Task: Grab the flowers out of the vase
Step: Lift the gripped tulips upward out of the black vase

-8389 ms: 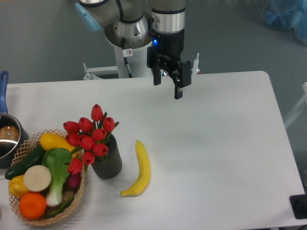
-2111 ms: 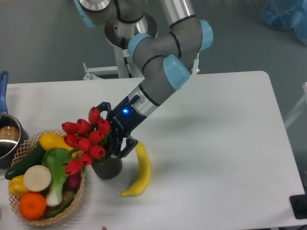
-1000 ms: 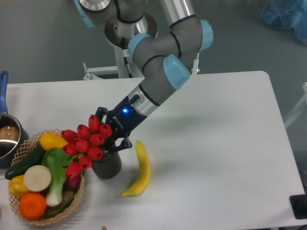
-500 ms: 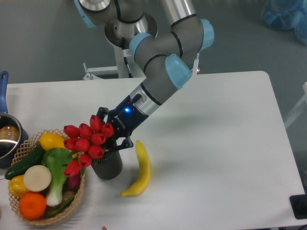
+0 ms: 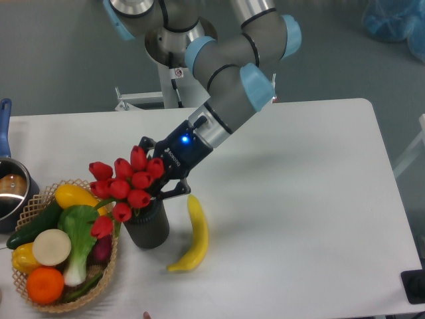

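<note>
The flowers (image 5: pixel 126 188), a bunch of red tulip buds with green leaves, lean left over the dark grey vase (image 5: pixel 147 226). Their stems run down toward the vase's mouth, and I cannot tell whether the stem ends are still inside it. My gripper (image 5: pixel 159 187) reaches in from the upper right and is shut on the stems just behind the buds. Its fingertips are mostly hidden by the flowers. The vase stands upright on the white table (image 5: pixel 299 199).
A yellow banana (image 5: pixel 192 234) lies just right of the vase. A wicker basket (image 5: pixel 40 199) of vegetables and fruit sits at the left, touching the bunch's lowest buds. A steel pot with blue handle (image 5: pixel 6 179) is at the far left edge.
The gripper came down from above the table's far side, closed on the flowers, and over the last second has lifted the bunch slightly up and to the right above the vase.
</note>
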`<move>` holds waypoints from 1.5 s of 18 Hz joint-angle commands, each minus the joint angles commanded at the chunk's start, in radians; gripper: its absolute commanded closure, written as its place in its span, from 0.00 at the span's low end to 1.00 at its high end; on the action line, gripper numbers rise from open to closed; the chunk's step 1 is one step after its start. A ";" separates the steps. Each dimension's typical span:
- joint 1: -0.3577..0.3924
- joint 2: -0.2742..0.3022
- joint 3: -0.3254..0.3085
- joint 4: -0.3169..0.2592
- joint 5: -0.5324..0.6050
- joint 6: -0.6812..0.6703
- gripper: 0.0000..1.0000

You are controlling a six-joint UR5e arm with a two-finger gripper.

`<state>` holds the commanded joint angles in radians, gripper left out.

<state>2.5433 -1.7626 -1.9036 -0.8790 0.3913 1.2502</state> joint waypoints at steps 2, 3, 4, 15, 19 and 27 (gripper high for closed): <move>0.014 0.014 -0.008 0.000 -0.029 0.000 0.61; 0.015 0.018 -0.009 0.000 -0.048 -0.002 0.61; 0.015 0.018 -0.011 0.000 -0.067 -0.003 0.60; 0.032 0.040 -0.009 -0.002 -0.176 -0.051 0.60; 0.028 0.054 -0.008 -0.003 -0.206 -0.064 0.60; 0.040 0.069 0.012 -0.005 -0.281 -0.115 0.59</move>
<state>2.5832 -1.6935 -1.8914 -0.8836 0.1104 1.1352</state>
